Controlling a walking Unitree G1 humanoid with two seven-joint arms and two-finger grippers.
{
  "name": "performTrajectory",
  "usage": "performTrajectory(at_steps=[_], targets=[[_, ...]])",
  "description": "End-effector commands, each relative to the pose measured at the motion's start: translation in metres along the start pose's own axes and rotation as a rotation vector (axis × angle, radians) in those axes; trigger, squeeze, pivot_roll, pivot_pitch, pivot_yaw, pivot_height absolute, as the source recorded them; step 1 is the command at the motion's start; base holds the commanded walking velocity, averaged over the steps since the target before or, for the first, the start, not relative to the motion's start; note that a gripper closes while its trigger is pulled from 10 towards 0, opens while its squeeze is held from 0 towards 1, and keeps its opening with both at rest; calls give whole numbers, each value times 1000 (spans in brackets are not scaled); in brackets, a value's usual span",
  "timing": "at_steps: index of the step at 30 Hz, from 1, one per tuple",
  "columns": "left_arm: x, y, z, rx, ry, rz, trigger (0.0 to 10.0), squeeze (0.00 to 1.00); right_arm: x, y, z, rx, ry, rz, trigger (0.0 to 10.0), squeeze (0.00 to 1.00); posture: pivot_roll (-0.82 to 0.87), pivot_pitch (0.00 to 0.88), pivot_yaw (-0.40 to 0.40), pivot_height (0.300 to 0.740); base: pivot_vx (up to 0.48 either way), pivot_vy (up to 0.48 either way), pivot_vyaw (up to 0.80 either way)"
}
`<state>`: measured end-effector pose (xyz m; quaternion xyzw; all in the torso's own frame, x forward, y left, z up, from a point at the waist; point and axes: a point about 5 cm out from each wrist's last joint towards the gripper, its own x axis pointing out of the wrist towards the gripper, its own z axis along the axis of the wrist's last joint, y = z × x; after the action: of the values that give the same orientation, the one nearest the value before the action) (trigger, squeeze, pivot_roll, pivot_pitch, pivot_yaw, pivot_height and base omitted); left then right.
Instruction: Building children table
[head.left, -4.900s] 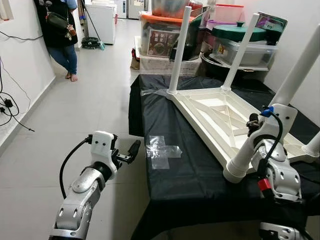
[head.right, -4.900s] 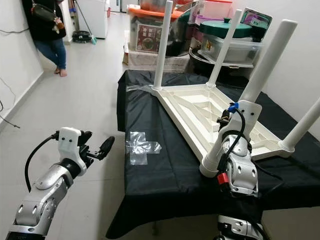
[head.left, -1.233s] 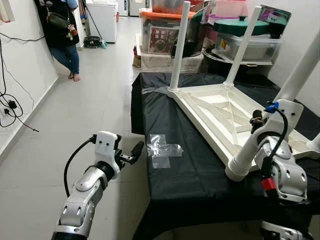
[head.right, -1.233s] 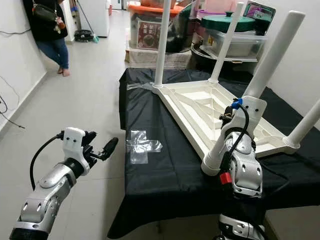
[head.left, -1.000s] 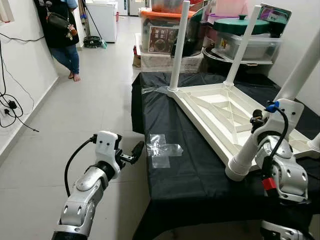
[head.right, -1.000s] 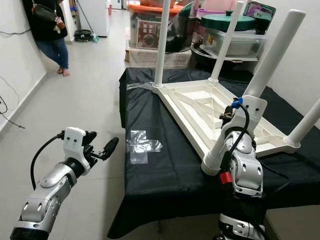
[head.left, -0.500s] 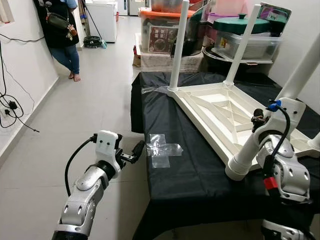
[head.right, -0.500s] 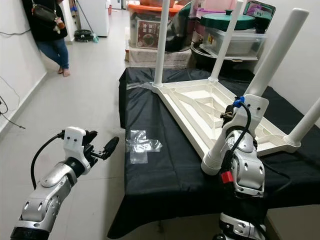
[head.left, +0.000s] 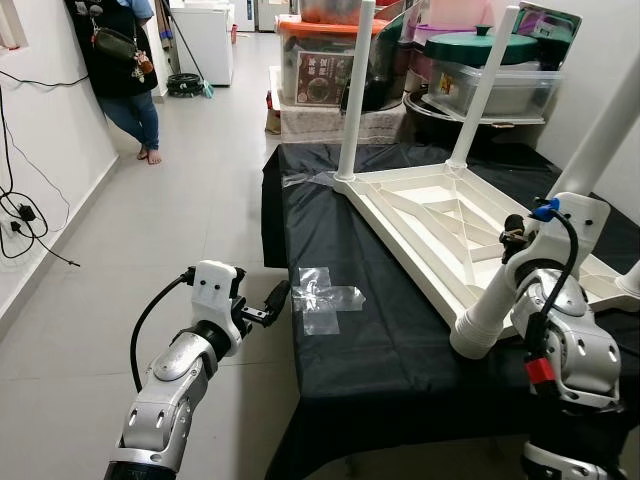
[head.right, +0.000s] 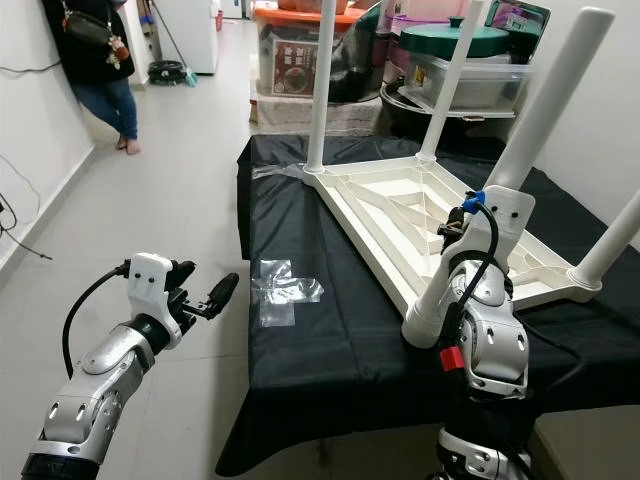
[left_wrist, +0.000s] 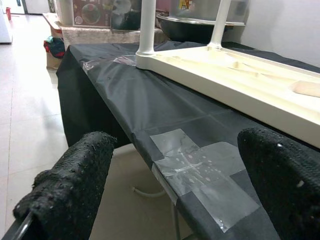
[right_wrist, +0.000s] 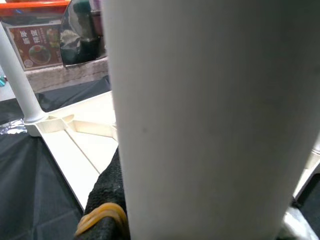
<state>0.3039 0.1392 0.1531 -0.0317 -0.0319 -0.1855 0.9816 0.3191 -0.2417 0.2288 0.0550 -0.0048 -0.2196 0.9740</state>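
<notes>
1. The black-covered table (head.left: 380, 350) fills the centre and right of the head views; treat its cloth as your work surface and keep the load well inside its edges.
2. The white children's tabletop (head.left: 440, 225) lies upside down in the centre-right of the frame, ribs up; two legs (head.left: 354, 95) stand upright at its far corners near the top, and another shows at the right edge; your job is the last, near corner.
3. The near leg (head.right: 505, 190) runs tilted from lower centre-right up toward the upper right, its foot end at the tabletop's near corner; whether it is seated in its socket you cannot tell from here, so judge by feel and bring it upright before you press or twist.
4. Your right gripper (right_wrist: 107, 200) is pinched around that leg, as the right wrist view shows the white tube between the black pads; hold firm, turn about the leg's own axis, and avoid levering sideways, which could skid the tabletop on the cloth.
5. Your left gripper (head.left: 272, 300), centre-left just beside the table's edge, is spread and empty; consider pressing it on the tabletop's near rim to steady things.
6. The clear tape cross (head.left: 325, 298) lies on the cloth near that gripper; ignore it.
</notes>
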Motion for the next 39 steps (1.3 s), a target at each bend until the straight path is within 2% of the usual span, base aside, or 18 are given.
performTrajectory(at_steps=[1,14,18,21,27,39], targets=[[2,-3,-4,-3,14,-11,10000,0,-1,-3,-17,-18,80,-22,10000,27,21,0,-55,740,0,0,0],[3,-4,-5,-3,11,-11,10000,0,-2,-3,-17,-11,65,-28,10000,31,22,0,-56,740,0,0,0],[3,-4,-5,-3,10,-10,10000,0,0,-1,-5,39,-8,-24,10000,27,26,0,-60,740,0,0,0],[3,-4,-5,-4,10,-9,10000,0,1,6,9,95,-102,0,10000,31,28,0,-61,740,0,0,0],[2,-2,-4,-3,10,-7,10000,0,1,9,12,82,-139,15,10000,27,33,0,-64,740,0,0,0],[2,-1,-4,0,10,-5,10000,0,0,10,5,38,-128,25,10000,31,38,0,-65,740,0,0,0]])
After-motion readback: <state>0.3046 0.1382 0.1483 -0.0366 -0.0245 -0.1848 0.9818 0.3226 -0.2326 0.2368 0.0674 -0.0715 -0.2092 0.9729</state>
